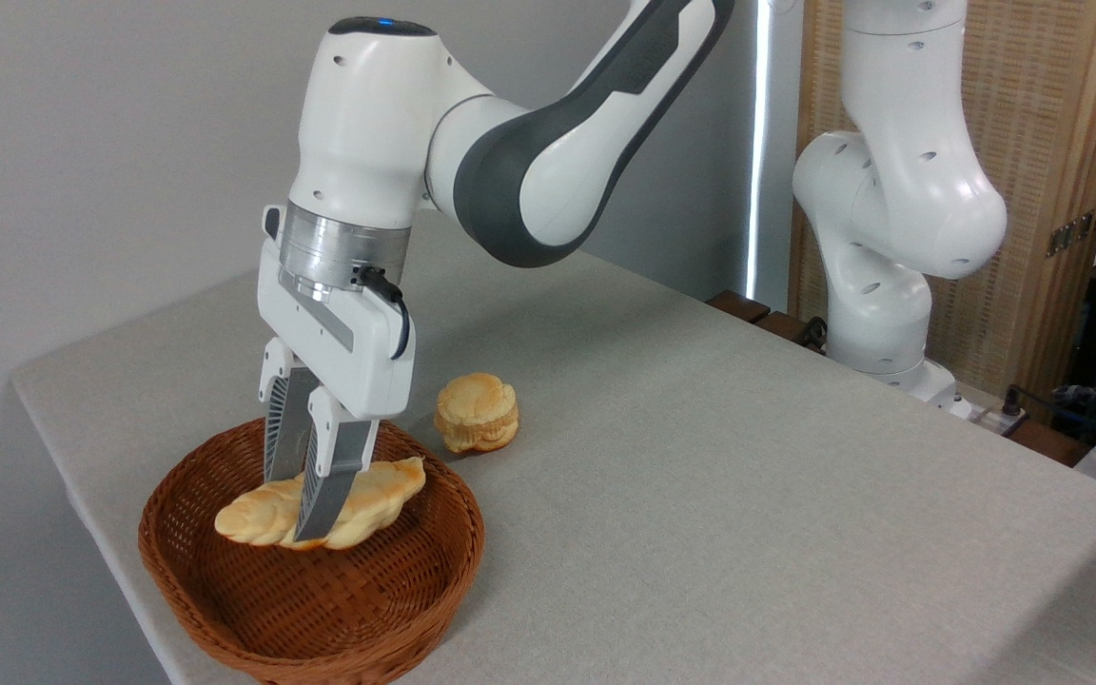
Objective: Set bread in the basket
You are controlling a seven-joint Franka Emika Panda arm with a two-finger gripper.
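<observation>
table (700, 457): grey cloth | wall (82, 143): plain grey | gripper (305, 509) releasing bread (377, 490) in basket (225, 609)

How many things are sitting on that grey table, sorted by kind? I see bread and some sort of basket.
Braided loaf, being released by the pincer in the basket: 1
Small round bun, on the table beside the basket: 1
Wicker basket: 1
Total: 3
</observation>
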